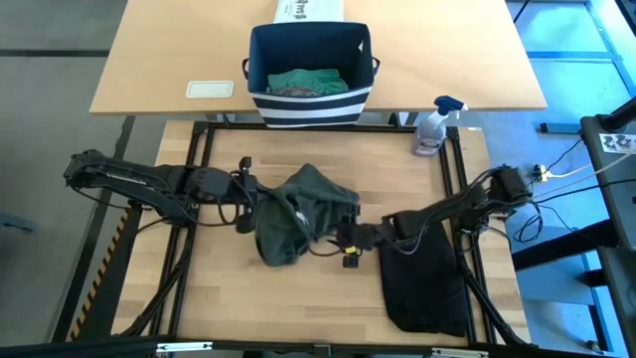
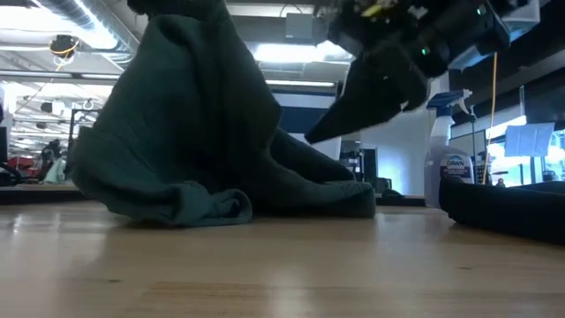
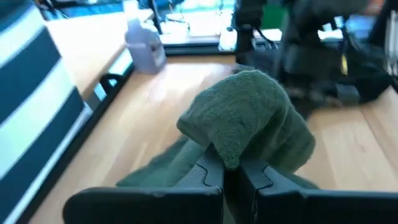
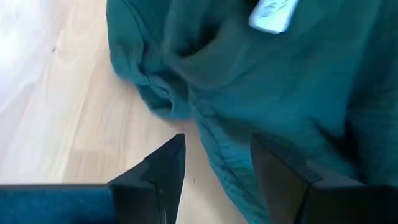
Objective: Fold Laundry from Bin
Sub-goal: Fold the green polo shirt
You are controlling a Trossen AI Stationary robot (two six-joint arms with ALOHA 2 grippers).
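Your left pincer [image 3: 231,177] sits mid-tabletop, fingers together and clamped on a fold of the dark green garment [image 1: 298,214]; the left wrist view shows the cloth bunched up and draped over the fingertips. From the low view that garment rises in a tall peak from where it is held, its lower edge pooled in a heap on the wooden tabletop [image 1: 219,298]. Your right pincer [image 4: 216,163] comes in from the garment's right side, fingers apart with nothing between them, tips well above bare wood right at the cloth's hem; a small white label [image 4: 271,15] shows on the fabric ahead of them. In the high view the right arm lies across the black garment [image 1: 425,283], which is spread flat on the right part of the tabletop, just beside the green one. The bin [image 1: 310,75], navy with white stripes, stands on the farther, paler table beyond the work area, well apart from both pincers; you can see teal-green cloth [image 1: 308,82] lying inside it. A white printed box [image 1: 308,12] stands just behind the bin, a spray bottle [image 1: 435,127] at the far right corner of the work tabletop, and a small pale rectangular pad [image 1: 210,89] left of the bin
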